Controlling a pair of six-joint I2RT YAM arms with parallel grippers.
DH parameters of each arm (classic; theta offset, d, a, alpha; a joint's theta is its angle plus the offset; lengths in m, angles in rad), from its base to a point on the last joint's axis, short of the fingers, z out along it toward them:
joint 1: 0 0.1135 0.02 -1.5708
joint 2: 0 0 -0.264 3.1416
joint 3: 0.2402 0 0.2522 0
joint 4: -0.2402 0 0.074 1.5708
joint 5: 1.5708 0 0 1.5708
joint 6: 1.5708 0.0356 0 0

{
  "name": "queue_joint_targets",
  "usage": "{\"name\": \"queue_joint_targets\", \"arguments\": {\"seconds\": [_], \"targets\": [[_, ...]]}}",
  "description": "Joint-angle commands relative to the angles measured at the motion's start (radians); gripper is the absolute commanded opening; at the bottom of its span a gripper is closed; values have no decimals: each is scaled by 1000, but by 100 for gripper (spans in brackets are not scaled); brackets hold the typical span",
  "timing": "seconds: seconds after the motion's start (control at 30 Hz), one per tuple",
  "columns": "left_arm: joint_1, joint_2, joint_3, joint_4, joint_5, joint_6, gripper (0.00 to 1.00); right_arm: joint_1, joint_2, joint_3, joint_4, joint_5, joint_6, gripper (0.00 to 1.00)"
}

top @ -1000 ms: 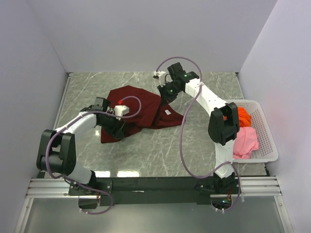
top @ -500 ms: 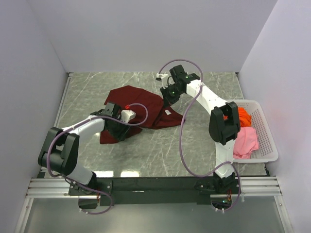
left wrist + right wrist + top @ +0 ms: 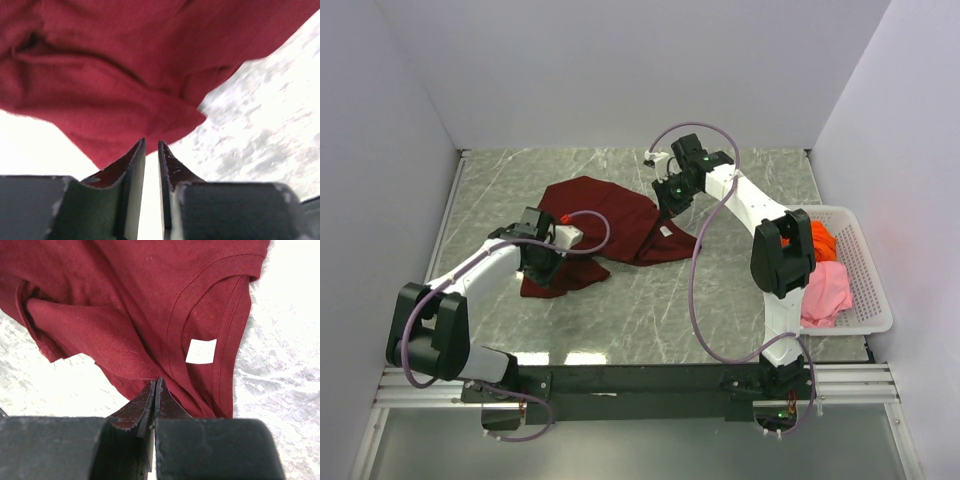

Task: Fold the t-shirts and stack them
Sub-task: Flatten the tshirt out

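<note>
One maroon t-shirt (image 3: 610, 212), one orange t-shirt (image 3: 821, 239), one pink t-shirt (image 3: 826, 287) and one white basket (image 3: 868, 268).

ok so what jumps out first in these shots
A rumpled maroon shirt sprawls in the middle of the table, with the right pincer shut on its right side near the collar and the left pincer at its near-left corner. At the table's right edge, a white basket holds an orange shirt and a pink shirt.

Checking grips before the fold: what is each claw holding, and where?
Right claw: maroon shirt, pinched at its edge beside the collar. Left claw: nothing.
</note>
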Motion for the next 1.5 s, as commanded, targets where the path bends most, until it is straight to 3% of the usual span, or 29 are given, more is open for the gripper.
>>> {"name": "queue_joint_targets", "arguments": {"seconds": [0.0, 0.03, 0.1, 0.23, 0.5, 0.8, 0.97, 1.07, 1.1, 1.2, 1.37, 1.47], "targets": [[28, -12, 47, -71, 17, 26, 23, -7, -69, 4, 10, 16, -1, 0], [24, -15, 53, -86, 48, 14, 32, -7, -69, 1, 10, 16, 0, 0], [8, -22, 70, -112, 111, -24, 40, -7, -72, -1, 13, 16, 3, 0], [-107, -51, 61, -82, 19, -66, 58, -7, -69, -7, 17, 27, 11, 0], [-163, 69, 71, -77, -51, -98, 60, -7, -66, -13, 18, 47, 17, 0], [-183, 143, 50, -40, -128, -119, 52, -7, -60, -32, 21, 68, 2, 0], [-154, 117, 53, -45, -128, -106, 29, -9, -55, -33, 20, 72, -4, 0], [-86, 110, 73, -60, -96, -92, 17, -9, -52, -26, 17, 70, -9, 0], [-56, 110, 77, -63, -82, -87, 9, -10, -50, -26, 15, 72, -7, 0], [-19, 103, 96, -71, -56, -78, 1, -12, -50, -24, 13, 72, -9, 0], [-30, 60, 143, -108, 11, -92, 1, -13, -57, -33, 18, 72, -7, 0], [-87, 66, 148, -131, 19, -119, 22, -13, -63, -42, 21, 73, -9, 0]]}}
